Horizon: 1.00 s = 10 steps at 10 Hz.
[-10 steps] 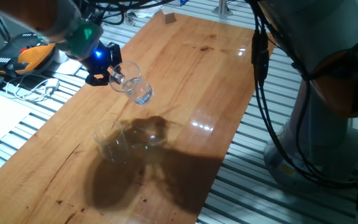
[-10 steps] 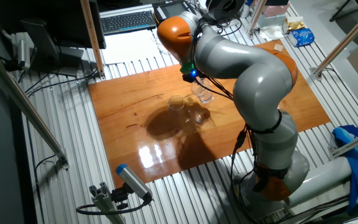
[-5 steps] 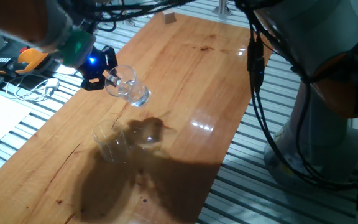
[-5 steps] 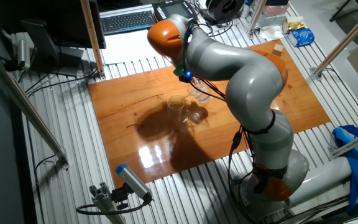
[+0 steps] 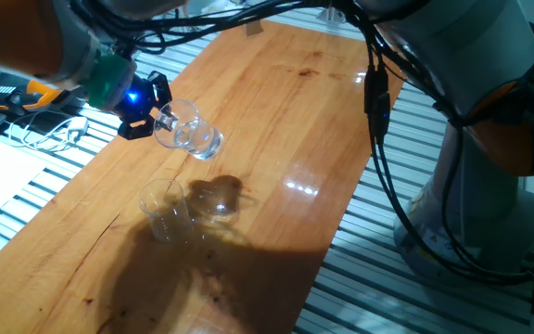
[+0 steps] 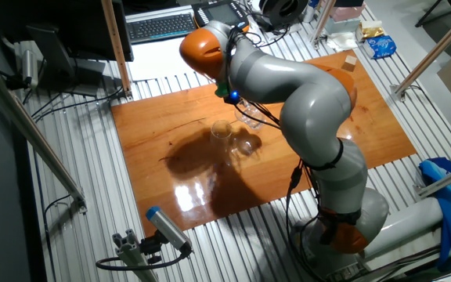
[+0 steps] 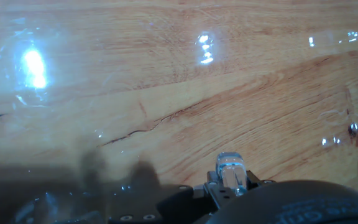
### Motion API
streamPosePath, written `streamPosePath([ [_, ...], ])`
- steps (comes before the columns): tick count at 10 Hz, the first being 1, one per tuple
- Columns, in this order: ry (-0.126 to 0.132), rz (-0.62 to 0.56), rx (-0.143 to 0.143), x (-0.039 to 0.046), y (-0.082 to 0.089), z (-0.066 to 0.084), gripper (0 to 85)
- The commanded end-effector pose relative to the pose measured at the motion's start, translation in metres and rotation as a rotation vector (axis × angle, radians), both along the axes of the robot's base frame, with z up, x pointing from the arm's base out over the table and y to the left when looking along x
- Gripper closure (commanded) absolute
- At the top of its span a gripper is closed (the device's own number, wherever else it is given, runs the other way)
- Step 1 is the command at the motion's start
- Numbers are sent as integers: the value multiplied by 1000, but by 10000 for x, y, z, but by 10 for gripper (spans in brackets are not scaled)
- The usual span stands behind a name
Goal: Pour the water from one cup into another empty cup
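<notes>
Above the table (image 5: pixel 276 111), 1 mug (image 5: pixel 185 132) is gripped by its handle in the gripper (image 5: pixel 158 113) and tilted sideways, so water is aimed toward the tumbler (image 5: pixel 163 211) below.

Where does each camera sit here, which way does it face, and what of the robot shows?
One fixed view: raised above the table's end, looking down along it; gripper tilts the mug above the tumbler.
The other fixed view: high, looking down; whole arm shows.
Hand view: on the hand, facing the wood; only gripper hardware shows.
Both fixed views share mug and tumbler.
</notes>
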<state>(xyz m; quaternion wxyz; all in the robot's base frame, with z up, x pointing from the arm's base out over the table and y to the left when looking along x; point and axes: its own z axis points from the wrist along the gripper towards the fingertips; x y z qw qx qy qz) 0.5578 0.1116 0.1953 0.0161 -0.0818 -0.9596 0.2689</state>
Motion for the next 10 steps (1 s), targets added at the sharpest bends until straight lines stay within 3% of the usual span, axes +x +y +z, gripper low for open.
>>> streamPosePath([
  [1,-3,0,-7,4,6,-1,850],
  [5,-16,3,-47,7,22,-8,850],
  [10,-32,-5,-76,1,43,1,850],
])
